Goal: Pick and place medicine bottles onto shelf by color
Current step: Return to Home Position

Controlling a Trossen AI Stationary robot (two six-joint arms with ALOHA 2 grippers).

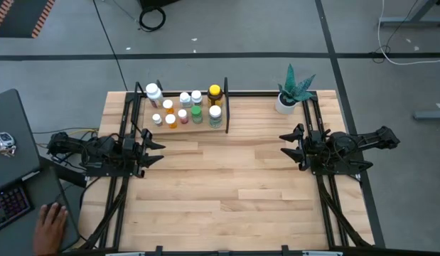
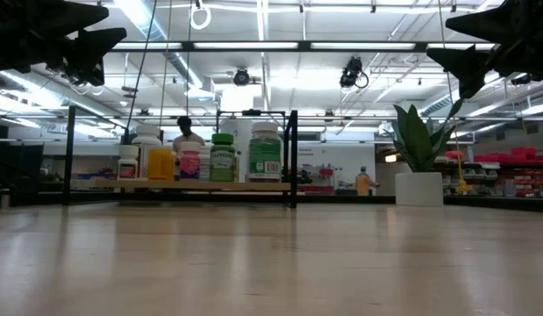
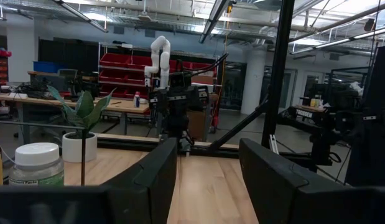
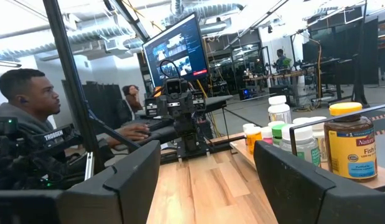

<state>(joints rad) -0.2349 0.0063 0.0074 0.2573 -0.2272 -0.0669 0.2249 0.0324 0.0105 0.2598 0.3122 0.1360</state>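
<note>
All bottles (image 1: 184, 108) on the shelf (image 1: 178, 129), upright and close together, at the desk's (image 1: 227, 185) far edge, left of centre. At the board's far right corner, the amber bottle (image 1: 215, 93) with its yellow cap; nearer the front, the green bottle (image 1: 197, 114), with the orange bottle (image 1: 170, 120) to its left; whites around and behind. From desk height, in a row: white, orange, the pink bottle (image 2: 190, 163), green, then the large white bottle (image 2: 265, 152) with a green label.

At the desk's left side, the left hand (image 1: 160, 149), raised off the wood just in front of the shelf's left end — fingers spread, nothing between them. Opposite, at the right side, the right hand (image 1: 285, 144), well apart from the shelf — likewise spread and empty. Both turned inward, facing each other.

At the far right corner, the plant (image 1: 286, 99) in a white pot. Beside the near left corner, a person's hand (image 1: 50, 219), next to a keyboard (image 1: 10, 206).
</note>
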